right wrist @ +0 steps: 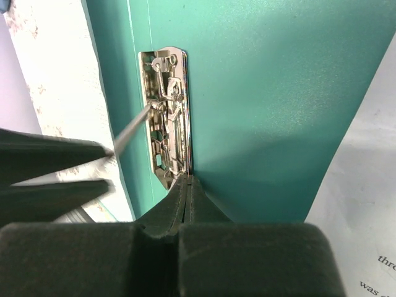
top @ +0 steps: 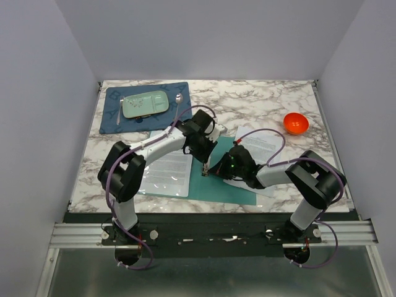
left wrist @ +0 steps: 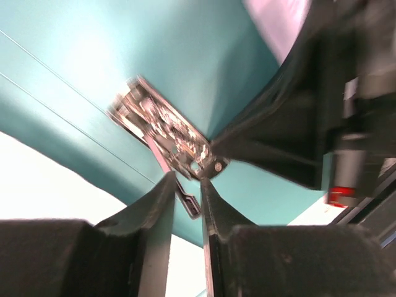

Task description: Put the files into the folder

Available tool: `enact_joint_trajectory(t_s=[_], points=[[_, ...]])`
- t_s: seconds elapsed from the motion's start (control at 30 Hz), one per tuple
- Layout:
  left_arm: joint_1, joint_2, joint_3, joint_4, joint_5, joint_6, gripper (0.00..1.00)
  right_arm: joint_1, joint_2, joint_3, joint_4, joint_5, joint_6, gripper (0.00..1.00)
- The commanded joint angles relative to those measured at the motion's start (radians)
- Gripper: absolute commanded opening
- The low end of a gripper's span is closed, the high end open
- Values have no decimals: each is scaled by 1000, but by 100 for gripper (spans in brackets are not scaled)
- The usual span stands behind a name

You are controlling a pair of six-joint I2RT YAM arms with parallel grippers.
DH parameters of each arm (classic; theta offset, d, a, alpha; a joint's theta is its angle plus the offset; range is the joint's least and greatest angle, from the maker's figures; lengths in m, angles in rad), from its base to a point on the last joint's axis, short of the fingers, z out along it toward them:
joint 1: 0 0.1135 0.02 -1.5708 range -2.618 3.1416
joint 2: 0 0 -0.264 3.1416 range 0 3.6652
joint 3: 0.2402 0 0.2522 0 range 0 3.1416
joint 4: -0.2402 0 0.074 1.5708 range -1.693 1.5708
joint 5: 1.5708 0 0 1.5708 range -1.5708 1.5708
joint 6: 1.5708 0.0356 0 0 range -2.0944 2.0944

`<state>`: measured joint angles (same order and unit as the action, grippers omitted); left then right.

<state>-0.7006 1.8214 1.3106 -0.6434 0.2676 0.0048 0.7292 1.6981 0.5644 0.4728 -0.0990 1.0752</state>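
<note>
The teal folder (top: 232, 189) lies open on the table; its left half carries a white sheet under clear plastic (top: 168, 173). The files (top: 263, 145) lie partly on its right half and show in the right wrist view (right wrist: 365, 204). The metal clip (right wrist: 167, 111) sits at the spine. My left gripper (top: 204, 164) is closed narrowly around the clip's raised lever (left wrist: 189, 204). My right gripper (top: 212, 172) is shut, its tip (right wrist: 188, 180) pressed on the folder (right wrist: 266, 93) at the clip's near end.
A dark blue placemat (top: 111, 120) at the back left holds a pale green tray (top: 145, 104) and a spoon (top: 178, 102). An orange bowl (top: 296, 123) stands at the back right. The two grippers nearly touch over the spine.
</note>
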Motion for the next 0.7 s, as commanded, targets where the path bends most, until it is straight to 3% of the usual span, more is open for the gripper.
enact_joint_trajectory(t_s=[0.0, 0.17, 0.33, 0.6, 0.67], points=[[44, -66, 65, -10, 48, 21, 29, 10, 69, -66, -247, 93, -35, 0], [134, -76, 49, 4, 6, 9, 31, 10, 51, -61, -244, 93, -49, 0], [216, -68, -25, 48, -129, 20, 31, 10, -29, -61, -114, 42, -139, 0], [227, -60, -171, 120, -254, 70, 31, 18, -181, -72, 67, -57, -244, 1], [225, -59, -178, 123, -260, 75, 31, 24, -170, -35, 43, -79, -262, 1]])
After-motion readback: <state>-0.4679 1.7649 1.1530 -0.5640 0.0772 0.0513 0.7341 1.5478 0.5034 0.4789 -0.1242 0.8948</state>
